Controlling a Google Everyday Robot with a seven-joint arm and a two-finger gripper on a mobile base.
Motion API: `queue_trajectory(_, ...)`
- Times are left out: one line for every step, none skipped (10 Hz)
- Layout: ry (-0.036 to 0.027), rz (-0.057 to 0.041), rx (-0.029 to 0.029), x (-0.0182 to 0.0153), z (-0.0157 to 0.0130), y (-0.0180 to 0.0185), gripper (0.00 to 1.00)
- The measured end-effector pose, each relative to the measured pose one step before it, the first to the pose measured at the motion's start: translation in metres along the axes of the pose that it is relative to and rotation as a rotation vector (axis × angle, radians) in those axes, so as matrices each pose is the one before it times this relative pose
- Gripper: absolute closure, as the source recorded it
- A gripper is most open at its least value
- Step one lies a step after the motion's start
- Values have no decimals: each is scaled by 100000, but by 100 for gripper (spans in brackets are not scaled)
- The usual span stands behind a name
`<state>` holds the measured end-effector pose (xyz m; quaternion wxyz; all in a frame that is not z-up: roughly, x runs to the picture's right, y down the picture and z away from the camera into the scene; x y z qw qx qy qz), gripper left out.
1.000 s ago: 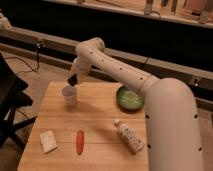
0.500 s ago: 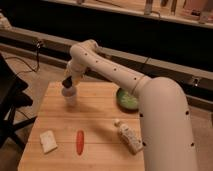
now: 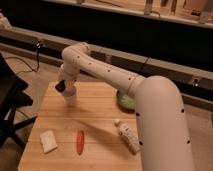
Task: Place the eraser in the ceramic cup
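Note:
A white ceramic cup [image 3: 70, 97] stands upright at the back left of the wooden table [image 3: 100, 112]. My gripper [image 3: 62, 86] hangs just above the cup's left rim, at the end of the white arm that reaches in from the right. A dark piece shows at the gripper's tip; I cannot tell whether it is the eraser or part of the gripper. No eraser shows elsewhere on the table.
A red carrot-like item [image 3: 80, 142] lies at the front middle. A white sponge-like block [image 3: 48, 140] lies at the front left. A white bottle [image 3: 127, 136] lies on its side at the right. A green bowl [image 3: 125, 101] sits behind it. A black chair [image 3: 12, 102] stands left of the table.
The gripper has moved left, from above the cup to just over its left rim. The arm's elbow has swung left with it.

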<state>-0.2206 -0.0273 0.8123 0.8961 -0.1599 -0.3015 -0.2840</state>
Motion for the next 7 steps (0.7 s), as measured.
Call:
queue_trajectory(104,1032,-752,26,80,316,20)
queue_trajectory(242,911,-894,38,133,347,20)
queue_trajectory(472,793,-689,158,-21,297,20)
queue_trajectory(657,685,-612,223,-74,276,20)
queue_trajectory(1197,643,-540,294,-216,227,20)
queue_trajectory(2259,555,-370,388,-380,164,20)
queue_trajectory(2912,830,267,745,-822,113,20)
